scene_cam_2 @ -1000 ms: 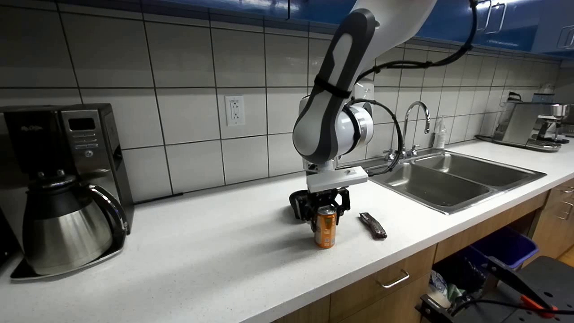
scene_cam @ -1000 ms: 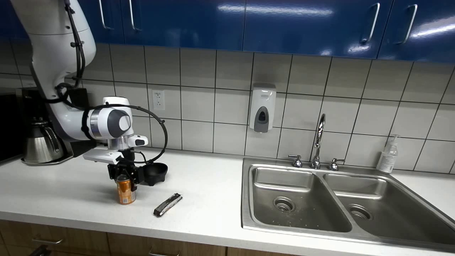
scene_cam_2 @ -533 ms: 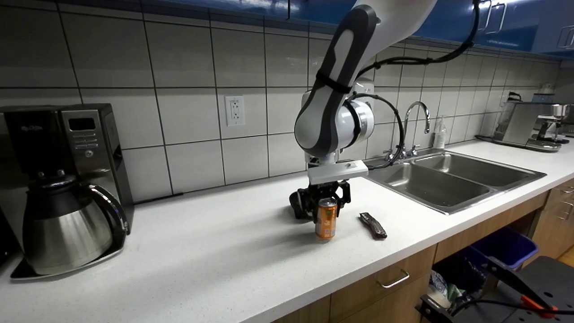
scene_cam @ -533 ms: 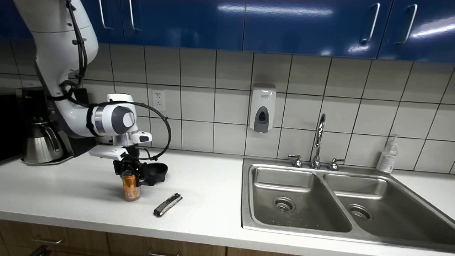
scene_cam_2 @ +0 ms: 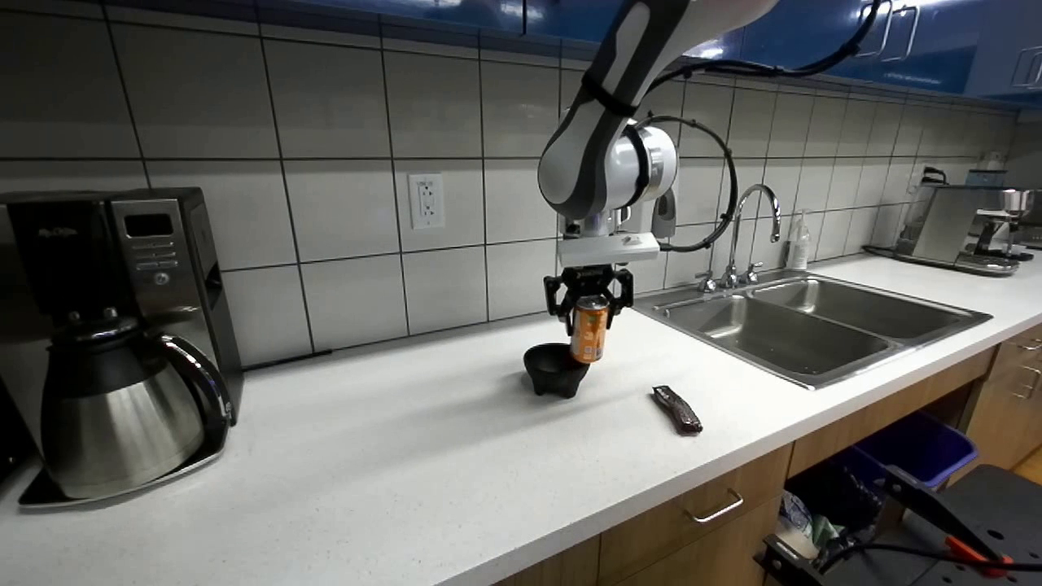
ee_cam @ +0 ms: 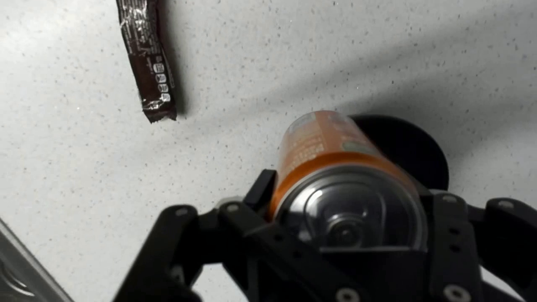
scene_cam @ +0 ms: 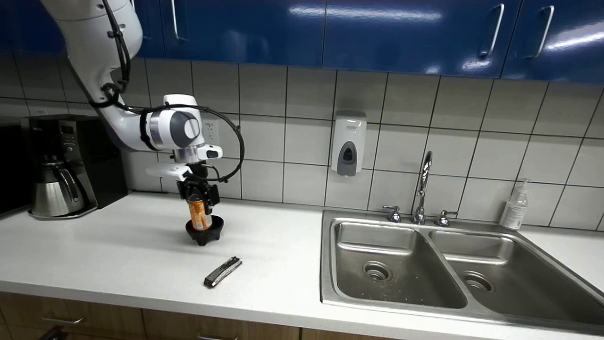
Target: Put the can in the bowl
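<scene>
The can (scene_cam: pixel 200 219) is an orange cylinder with a silvery top, held nearly upright and raised off the counter. It also shows in an exterior view (scene_cam_2: pixel 588 340) and in the wrist view (ee_cam: pixel 327 138). My gripper (scene_cam_2: pixel 591 324) is shut on it, with a finger on either side near its top; the fingers also show in the wrist view (ee_cam: pixel 346 193). The small black bowl (scene_cam_2: pixel 553 378) stands on the counter. The can's lower end overlaps the bowl's right rim in that view. In the wrist view the bowl (ee_cam: pixel 413 151) shows partly behind the can, off to the right.
A slim dark wrapped bar (scene_cam: pixel 222 272) lies on the counter (scene_cam_2: pixel 366 456) near the bowl. A steel double sink (scene_cam: pixel 328 264) is set into the counter. A coffee maker (scene_cam_2: pixel 163 244) with a steel pot stands along the tiled wall.
My gripper has lifted the can off the counter and carried it back toward the wall, close to the bowl. The bowl and the wrapped bar have not moved.
</scene>
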`<act>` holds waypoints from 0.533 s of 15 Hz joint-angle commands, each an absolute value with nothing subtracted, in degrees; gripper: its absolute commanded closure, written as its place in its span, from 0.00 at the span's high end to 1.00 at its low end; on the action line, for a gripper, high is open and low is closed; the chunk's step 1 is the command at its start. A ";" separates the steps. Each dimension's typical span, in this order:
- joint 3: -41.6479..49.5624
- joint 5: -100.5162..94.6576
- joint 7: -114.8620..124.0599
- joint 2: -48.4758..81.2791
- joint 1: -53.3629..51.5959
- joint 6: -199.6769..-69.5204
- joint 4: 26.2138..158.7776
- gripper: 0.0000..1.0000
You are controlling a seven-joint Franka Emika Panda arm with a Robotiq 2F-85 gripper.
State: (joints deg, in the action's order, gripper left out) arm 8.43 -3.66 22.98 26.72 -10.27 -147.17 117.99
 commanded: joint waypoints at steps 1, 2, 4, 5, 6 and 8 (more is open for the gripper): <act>8.66 -3.88 26.07 27.03 -9.61 -142.91 113.67 0.43; 8.79 -4.01 26.74 27.51 -9.64 -142.58 112.90 0.43; 8.48 -3.68 27.11 28.92 -9.46 -142.21 111.50 0.43; 8.42 -3.61 27.68 29.96 -9.60 -142.26 110.72 0.43; 8.38 -3.51 28.15 30.95 -9.71 -142.42 109.97 0.43; 8.42 -3.31 29.00 32.97 -9.90 -142.61 108.25 0.43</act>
State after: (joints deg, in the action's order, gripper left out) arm 8.86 -3.66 26.84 30.00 -10.03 -144.71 112.56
